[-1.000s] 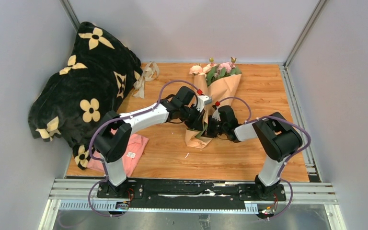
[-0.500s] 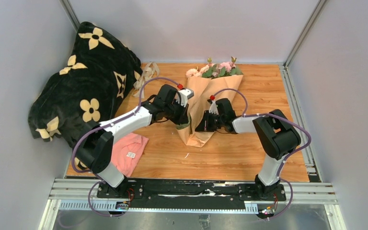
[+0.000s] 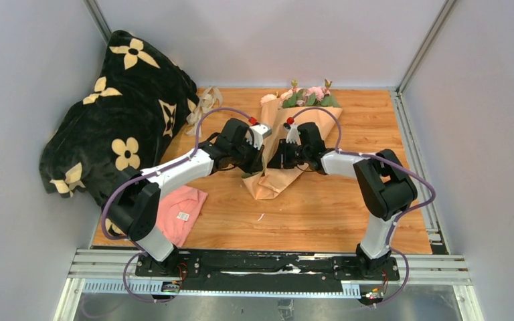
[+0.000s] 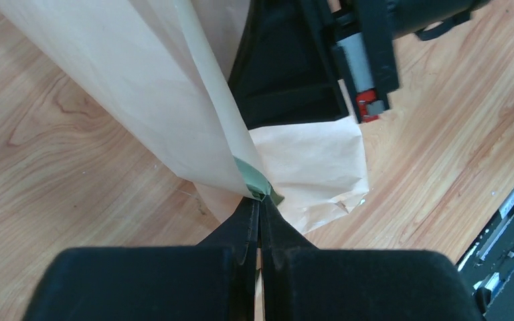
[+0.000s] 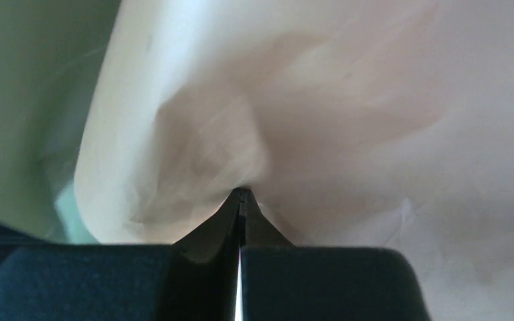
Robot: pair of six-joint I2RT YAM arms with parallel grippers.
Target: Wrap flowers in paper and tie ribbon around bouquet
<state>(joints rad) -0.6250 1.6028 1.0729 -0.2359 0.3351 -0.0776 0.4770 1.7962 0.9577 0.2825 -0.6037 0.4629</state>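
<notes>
The bouquet (image 3: 282,124) lies flat on the wooden table (image 3: 334,214) in the middle of the far half, between the two claws, which meet over the lower part of its cone. Its long axis runs from the near left to the far right, a little off straight. The narrow folded end of the paper (image 3: 266,186) is nearest the arms, and the flowers (image 3: 306,97) point to the table's far edge. The left gripper (image 3: 257,166) comes in from the cone's left flank. In its wrist view the left gripper (image 4: 260,200) has its fingers pressed together on a loose edge of the paper (image 4: 154,87), where a sliver of the olive-green underside shows at the tips. The right gripper (image 3: 276,162) reaches in from the right and sits just beside the left one. Its own view shows the right gripper (image 5: 240,195) with jaws closed and the tips buried in the paper (image 5: 348,100), which puckers around them as if a fold were nipped. The ribbon (image 3: 204,103) lies in a loose heap at the far left of the table, well apart from both claws, against a black flowered blanket (image 3: 117,120). A pink cloth (image 3: 182,212) lies near the left arm's base.
</notes>
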